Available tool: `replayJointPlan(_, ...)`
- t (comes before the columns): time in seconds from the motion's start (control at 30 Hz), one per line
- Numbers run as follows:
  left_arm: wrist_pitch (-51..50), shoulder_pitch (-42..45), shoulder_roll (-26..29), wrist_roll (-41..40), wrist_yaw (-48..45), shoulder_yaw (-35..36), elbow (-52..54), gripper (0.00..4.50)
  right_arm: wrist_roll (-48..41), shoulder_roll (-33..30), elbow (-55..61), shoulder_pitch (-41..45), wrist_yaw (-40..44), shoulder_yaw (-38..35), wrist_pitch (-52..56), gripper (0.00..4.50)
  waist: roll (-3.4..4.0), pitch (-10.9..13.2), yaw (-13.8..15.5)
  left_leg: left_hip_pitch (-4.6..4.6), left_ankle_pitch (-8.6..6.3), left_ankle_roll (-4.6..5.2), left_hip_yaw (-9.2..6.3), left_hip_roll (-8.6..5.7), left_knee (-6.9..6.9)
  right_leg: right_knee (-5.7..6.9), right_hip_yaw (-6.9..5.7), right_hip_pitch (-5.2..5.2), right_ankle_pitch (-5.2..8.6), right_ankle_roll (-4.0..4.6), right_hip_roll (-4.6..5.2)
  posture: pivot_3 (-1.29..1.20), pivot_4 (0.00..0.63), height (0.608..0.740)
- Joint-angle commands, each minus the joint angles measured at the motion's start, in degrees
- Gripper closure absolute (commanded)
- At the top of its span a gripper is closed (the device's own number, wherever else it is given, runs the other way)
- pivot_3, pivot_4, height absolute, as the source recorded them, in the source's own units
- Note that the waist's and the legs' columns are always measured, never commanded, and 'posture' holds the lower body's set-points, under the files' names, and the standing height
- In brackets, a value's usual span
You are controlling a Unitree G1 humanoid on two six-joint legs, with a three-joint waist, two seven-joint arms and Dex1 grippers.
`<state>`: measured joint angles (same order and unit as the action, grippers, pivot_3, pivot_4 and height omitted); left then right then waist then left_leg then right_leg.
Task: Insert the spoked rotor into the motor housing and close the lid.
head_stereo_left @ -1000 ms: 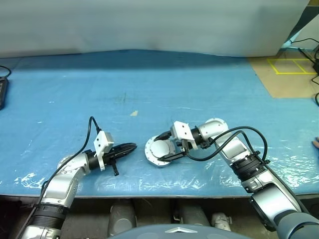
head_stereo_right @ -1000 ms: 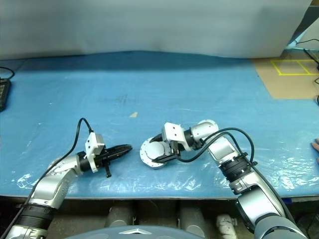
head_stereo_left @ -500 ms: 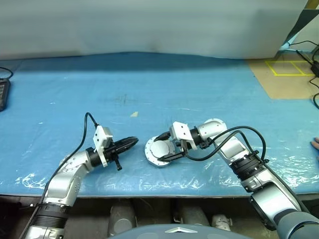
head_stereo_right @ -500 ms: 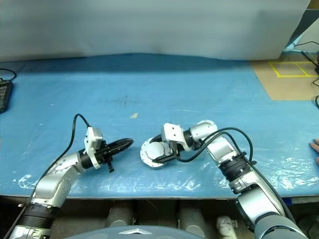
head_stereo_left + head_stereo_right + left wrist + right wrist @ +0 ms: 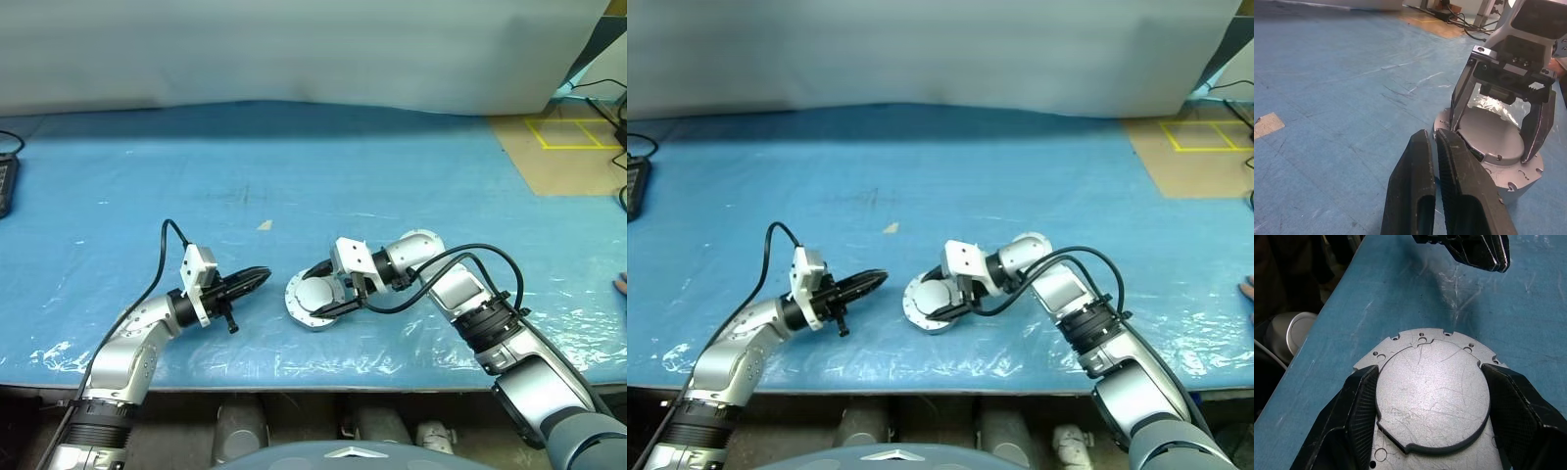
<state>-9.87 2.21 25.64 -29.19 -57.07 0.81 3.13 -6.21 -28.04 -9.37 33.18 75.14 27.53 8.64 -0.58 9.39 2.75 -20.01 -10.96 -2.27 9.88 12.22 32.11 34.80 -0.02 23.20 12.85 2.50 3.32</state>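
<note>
now, in the left eye view the housing (image 5: 315, 299) sits on the blue table (image 5: 392, 176) close to its front edge, about midway along. a plain round silver lid (image 5: 318, 292) lies on it, so the rotor is probably already inside, though nothing shows that. the right gripper (image 5: 331, 290) reaches in from the right with its fingers spread wide around the lid. the left gripper (image 5: 257, 280) hangs just to the left of the housing, fingers pinched together on nothing, tip aimed at it.

the right eye view gives the same layout.

in the left wrist view the closed left fingers (image 5: 1413, 193) end just beside the housing's flange, seemingly apart from it. the right gripper arches over the lid with one finger on each side.

in the right wrist view the lid (image 5: 1432, 394) sits inside the recess of the housing (image 5: 1400, 340), and both right fingers (image 5: 1362, 399) lie against its rim. whether the lid is fully down is hard to judge from here; the shadow along its near edge may be a small gap.

to do this well, keep the lid flat and centred and match its small notches to the flange. press evenly, not from one side. the left gripper can brace the flange so the housing does not slide toward the front edge.
</note>
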Motion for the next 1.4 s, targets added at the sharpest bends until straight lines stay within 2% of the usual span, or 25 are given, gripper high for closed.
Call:
replayJointPlan(0.03,-0.4,0.6,-0.1,-1.3,-0.3,0.5,2.4,4.21,6.4,-2.4,-4.8,-1.6,-1.0,3.0,-0.2,1.53,0.00,0.0,0.0,0.02,0.00,0.00,0.00,0.00,0.00,0.00,0.01,-0.02,0.00,0.00,0.00,0.00,0.150,0.740)
replayJointPlan(0.33,-7.1,-0.5,0.1,-6.5,-3.5,-0.7,6.5,4.35,6.1,-2.6,-5.5,-2.2,-1.2,2.5,-0.7,1.53,0.03,0.0,0.0,0.06,0.00,0.00,0.00,0.00,-0.01,0.00,0.02,-0.04,0.01,-0.01,0.00,0.00,0.150,0.740)
replayJointPlan(0.47,-7.3,-0.7,0.8,-4.5,-4.6,-2.6,6.4,4.35,6.2,-2.4,-6.7,-2.2,-1.6,2.3,-1.7,1.53,0.03,0.0,0.0,0.06,0.00,0.00,0.00,-0.01,-0.01,0.00,0.03,-0.04,0.03,-0.05,0.01,0.00,0.150,0.740)
replayJointPlan(0.57,-5.7,-0.4,0.9,-1.5,-4.9,-4.8,5.1,4.35,6.4,-2.3,-7.5,-2.3,-2.0,2.2,-2.6,1.53,0.04,0.0,0.0,0.08,0.00,0.00,0.00,-0.02,-0.01,0.00,0.04,-0.07,0.22,-0.38,0.02,0.00,0.150,0.740)
replayJointPlan(0.83,-0.8,2.1,1.1,7.0,-5.8,-10.0,-1.4,4.35,6.2,-2.2,-7.1,-2.6,-2.7,1.8,-3.0,1.53,0.07,-0.1,0.0,0.15,0.00,0.00,-0.01,-0.03,-0.02,0.00,0.06,-0.13,0.24,-0.42,0.02,0.00,0.150,0.740)
replayJointPlan(1.07,2.5,2.0,0.2,8.7,-6.3,-10.9,-3.8,4.35,5.6,-2.2,-6.0,-2.8,-3.5,0.9,-2.6,1.53,0.17,-0.2,0.0,0.25,-0.01,0.01,-0.01,-0.10,-0.07,-0.02,0.10,-0.23,0.25,-0.44,0.06,0.00,0.150,0.740)
replayJointPlan(1.2,3.5,1.5,-0.3,9.1,-6.2,-11.2,-4.0,4.50,2.7,-2.2,-3.3,-2.8,-2.1,-0.6,0.1,0.19,0.17,-0.2,0.0,0.25,-0.01,0.01,-0.01,-0.16,-0.12,-0.04,0.12,-0.22,0.26,-0.45,0.10,0.00,0.150,0.740)
replayJointPlan(1.23,3.6,1.4,-0.3,9.1,-6.1,-11.2,-3.9,4.50,2.3,-2.3,-2.3,-3.0,-1.9,-1.1,0.3,0.02,0.17,-0.2,0.1,0.24,-0.01,0.01,-0.01,-0.18,-0.12,-0.04,0.14,-0.21,0.26,-0.46,0.11,0.00,0.150,0.740)
replayJointPlan(1.4,3.7,1.2,-0.3,9.1,-6.1,-11.2,-3.8,4.50,-4.6,-3.1,5.8,-4.6,-0.6,-6.0,5.4,0.02,0.18,-0.2,0.6,0.06,-0.01,0.01,-0.01,-0.26,-0.28,-0.15,0.16,-0.07,0.31,-0.53,0.15,0.00,0.150,0.740)
